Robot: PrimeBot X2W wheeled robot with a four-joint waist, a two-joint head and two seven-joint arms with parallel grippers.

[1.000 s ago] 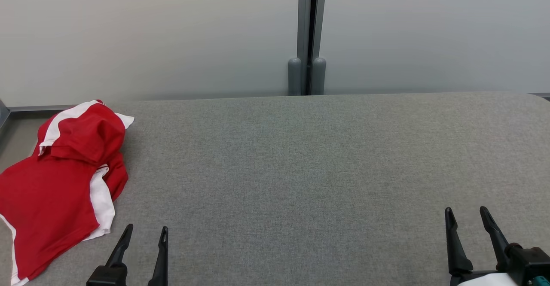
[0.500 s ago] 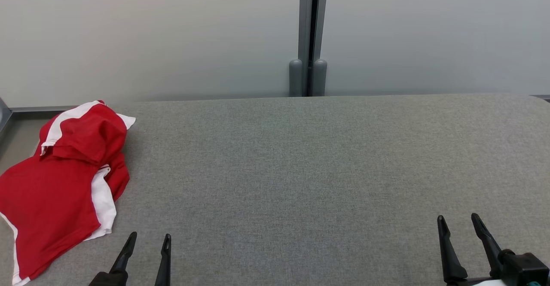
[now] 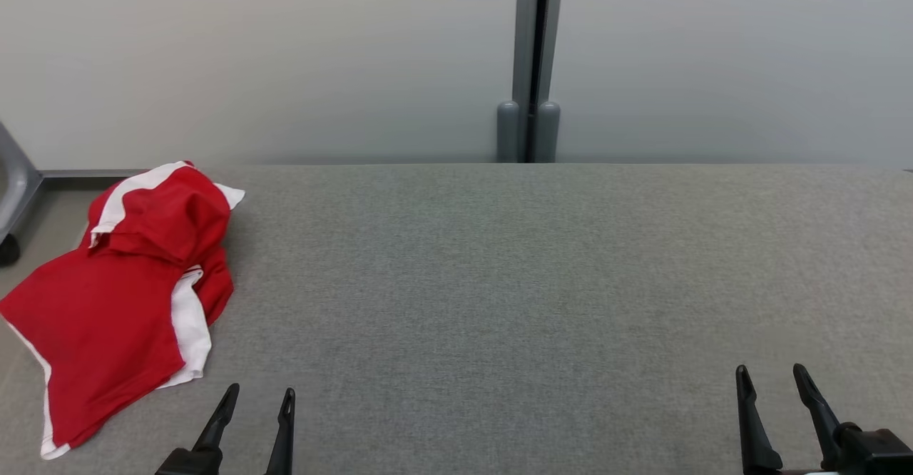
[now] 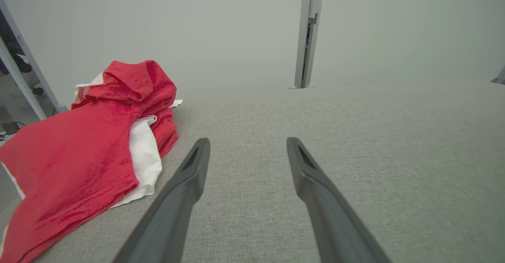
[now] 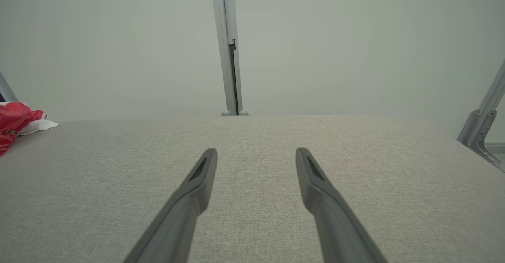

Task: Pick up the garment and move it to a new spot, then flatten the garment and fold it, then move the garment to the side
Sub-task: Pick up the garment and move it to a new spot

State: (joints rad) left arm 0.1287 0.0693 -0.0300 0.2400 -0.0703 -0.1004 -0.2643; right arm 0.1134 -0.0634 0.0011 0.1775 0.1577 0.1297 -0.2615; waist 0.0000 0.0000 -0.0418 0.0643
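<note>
The garment (image 3: 121, 297) is a red piece with white trim, lying crumpled at the left end of the grey table (image 3: 542, 282), part of it hanging over the left edge. In the left wrist view the garment (image 4: 79, 156) fills the left side. My left gripper (image 3: 259, 392) stands open near the front edge, just right of the garment and apart from it; its fingers (image 4: 189, 176) hold nothing. My right gripper (image 3: 772, 371) is open at the lower right over bare cloth, far from the garment (image 5: 15, 123), with its fingers (image 5: 197, 180) empty.
A pale wall with a grey vertical post (image 3: 531, 68) runs behind the table. A grey metal frame leg (image 3: 18, 182) stands off the table's left end, and a metal bracket (image 5: 481, 132) sits off the right end.
The whole head view has shifted right and slightly down, so the camera moved. Both grippers sit a little lower in the picture. The garment lies as before.
</note>
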